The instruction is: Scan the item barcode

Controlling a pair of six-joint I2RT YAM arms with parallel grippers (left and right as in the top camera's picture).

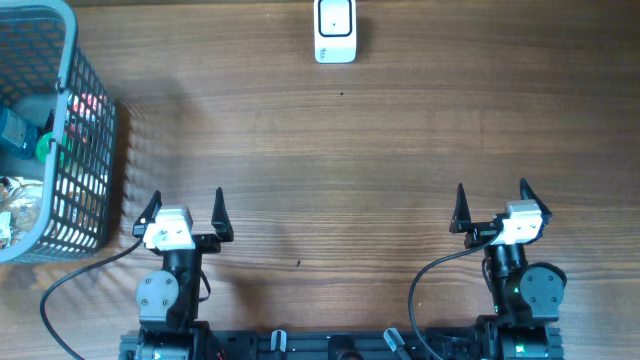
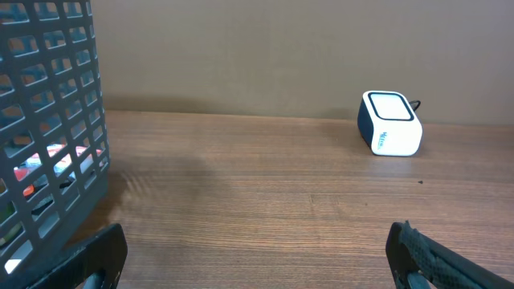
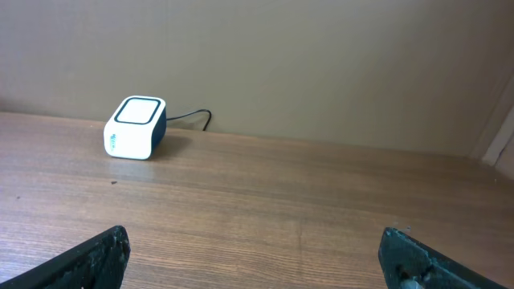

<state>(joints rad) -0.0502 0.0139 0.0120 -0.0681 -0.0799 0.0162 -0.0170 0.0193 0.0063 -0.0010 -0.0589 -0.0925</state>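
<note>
A white barcode scanner (image 1: 335, 30) with a dark base stands at the table's far edge, near the middle; it also shows as the scanner (image 2: 389, 123) in the left wrist view and the scanner (image 3: 135, 127) in the right wrist view. Items lie inside a grey-blue mesh basket (image 1: 85, 150) at the far left, only partly visible through its grid. My left gripper (image 1: 188, 212) is open at the near left with nothing between its fingers. My right gripper (image 1: 493, 206) is open at the near right, also holding nothing. Both are far from the scanner.
The basket wall (image 2: 48, 136) rises close on the left of the left gripper. A black cable (image 3: 193, 118) runs from the scanner toward the back wall. Bare wooden tabletop (image 1: 340, 170) lies between the grippers and the scanner.
</note>
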